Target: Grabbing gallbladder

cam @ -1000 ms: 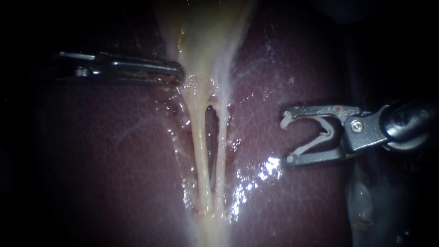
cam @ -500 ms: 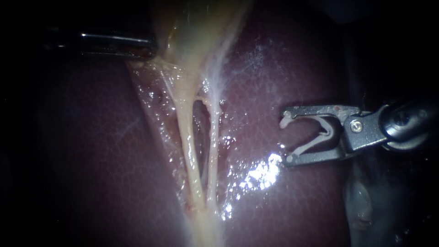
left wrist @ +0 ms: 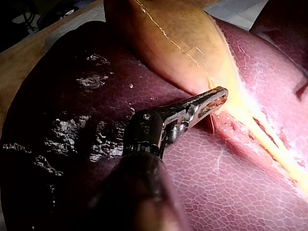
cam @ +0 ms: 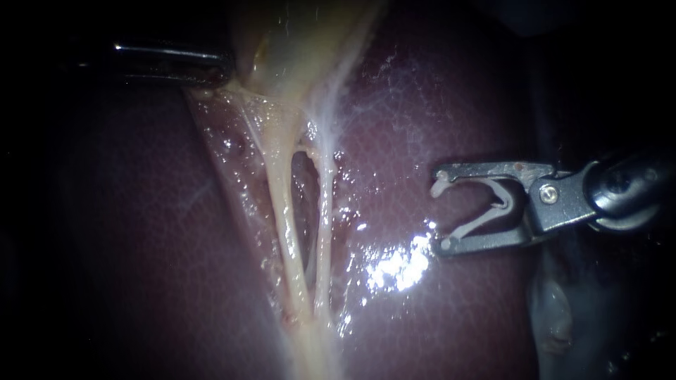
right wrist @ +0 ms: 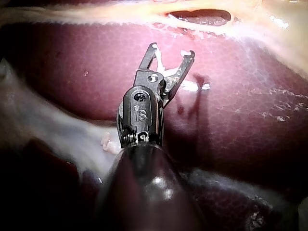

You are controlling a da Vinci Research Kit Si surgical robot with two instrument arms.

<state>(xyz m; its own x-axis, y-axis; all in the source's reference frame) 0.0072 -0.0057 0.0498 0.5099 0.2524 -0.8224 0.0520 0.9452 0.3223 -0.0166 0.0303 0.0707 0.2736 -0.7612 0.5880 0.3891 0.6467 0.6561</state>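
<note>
The yellowish gallbladder (cam: pixel 303 42) hangs in from above over the dark red liver (cam: pixel 436 105). My left instrument (cam: pixel 227 70) comes in at the upper left, its jaws shut on the gallbladder's lower left edge, drawing a wet sheet of tissue taut. The left wrist view shows the same grip (left wrist: pixel 221 94) on the gallbladder (left wrist: pixel 168 38). Below it two pale tubes (cam: pixel 285 218) run down and meet. My right instrument (cam: pixel 442 210) hovers to the right of the tubes, jaws spread around a white clip (cam: pixel 493 207), clear of the tissue. The right wrist view shows that clip (right wrist: pixel 161 61) seated between the jaws (right wrist: pixel 171 52).
A dark slit (cam: pixel 304 204) gapes between the two tubes. Glistening liver surface (cam: pixel 401 267) lies under the right instrument. Pale fatty tissue (cam: pixel 553 317) sits at the lower right. In the left wrist view the tubes (left wrist: pixel 272 147) stretch away ahead of the jaws.
My left instrument has pulled the gallbladder's edge up and to the left, stretching the tubes aslant and lifting a tissue sheet off the liver. The right instrument has stayed put.
</note>
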